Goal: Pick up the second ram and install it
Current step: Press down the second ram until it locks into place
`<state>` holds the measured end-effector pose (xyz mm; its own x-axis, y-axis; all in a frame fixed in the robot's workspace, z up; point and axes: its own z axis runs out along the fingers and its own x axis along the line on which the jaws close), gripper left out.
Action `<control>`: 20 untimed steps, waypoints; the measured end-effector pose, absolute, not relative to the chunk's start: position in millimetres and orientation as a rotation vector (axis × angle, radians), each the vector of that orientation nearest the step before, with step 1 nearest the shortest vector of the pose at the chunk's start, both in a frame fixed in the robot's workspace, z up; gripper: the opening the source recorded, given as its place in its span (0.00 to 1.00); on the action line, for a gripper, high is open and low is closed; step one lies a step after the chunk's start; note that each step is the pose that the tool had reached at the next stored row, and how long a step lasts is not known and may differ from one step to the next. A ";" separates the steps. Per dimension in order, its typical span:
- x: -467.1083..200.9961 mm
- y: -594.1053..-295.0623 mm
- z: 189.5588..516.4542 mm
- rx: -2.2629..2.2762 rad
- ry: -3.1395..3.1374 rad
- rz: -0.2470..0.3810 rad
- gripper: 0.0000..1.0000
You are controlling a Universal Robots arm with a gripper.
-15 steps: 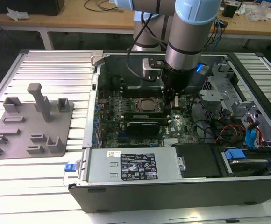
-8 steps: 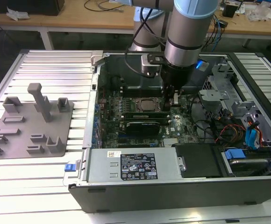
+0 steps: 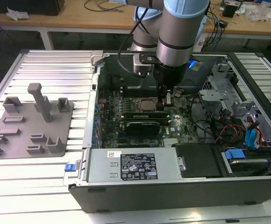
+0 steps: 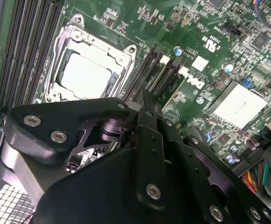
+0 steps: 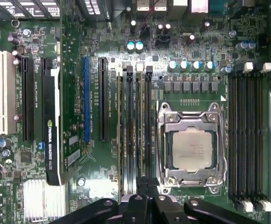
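You've got the gripper (image 3: 166,103) down inside the PC case (image 3: 126,186), fingers shut and empty. Ram sits w/ the slots just beside the CPU socket (image 5: 192,148); graphics card (image 3: 147,125) is nearer the case front.

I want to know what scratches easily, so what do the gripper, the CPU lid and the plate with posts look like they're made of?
Gripper: looks like matte black metal, with bolted links.
CPU lid: seems bare metal, satin silver with a soft sheen.
Plate with posts: probably plastic, uniformly dull grey and without glare.
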<state>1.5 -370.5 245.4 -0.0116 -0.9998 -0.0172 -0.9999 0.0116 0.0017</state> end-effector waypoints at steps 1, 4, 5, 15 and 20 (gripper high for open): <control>-3.7 -370.5 245.3 -2.200 2.225 0.019 0.08; -16.9 -370.5 245.3 -2.198 2.224 0.016 0.08; -18.6 -370.5 245.3 -2.198 2.224 0.016 0.08; -35.7 -370.5 244.7 -2.198 2.224 0.015 0.08; -52.3 -370.1 243.2 -2.198 2.223 0.014 0.08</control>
<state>-52.3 -370.1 243.2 -0.0115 -0.9998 -0.0173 -0.9999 0.0116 -0.0046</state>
